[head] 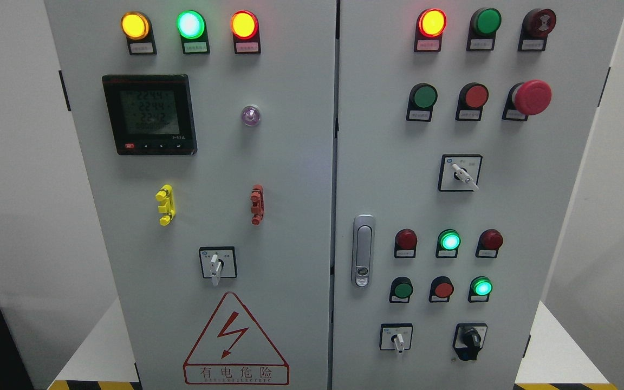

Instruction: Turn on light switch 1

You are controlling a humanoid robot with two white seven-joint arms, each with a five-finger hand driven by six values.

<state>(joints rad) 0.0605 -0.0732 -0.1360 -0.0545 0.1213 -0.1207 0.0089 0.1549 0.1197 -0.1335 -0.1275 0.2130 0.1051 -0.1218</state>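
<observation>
While neither robot hand shows anywhere in the head view, so their state cannot be told, a grey cabinet (pixel 290 162) with two doors fills the frame. On the left door, a red-bordered warning triangle (pixel 235 338) sits at the bottom, and a dark meter (pixel 149 114) with a lit display sits upper left. Along that door's top run three lit lamps: a yellow lamp (pixel 135 25), a green lamp (pixel 190 24) and an orange-red lamp (pixel 244 25). Below the meter hang a yellow clip (pixel 165 205) and a red clip (pixel 257 204), with a white-handled selector (pixel 216 264) under them, its handle pointing down.

On the right door, a chrome latch (pixel 363 250) stands near the inner edge. A red mushroom button (pixel 531 97) juts out at upper right. Another white-handled switch (pixel 460 173) sits mid-door, its handle angled to lower right. Near the bottom, a small white switch (pixel 396 337) sits beside a black knob (pixel 470 340). Which of these is switch 1 I cannot tell; the labels are too small to read.
</observation>
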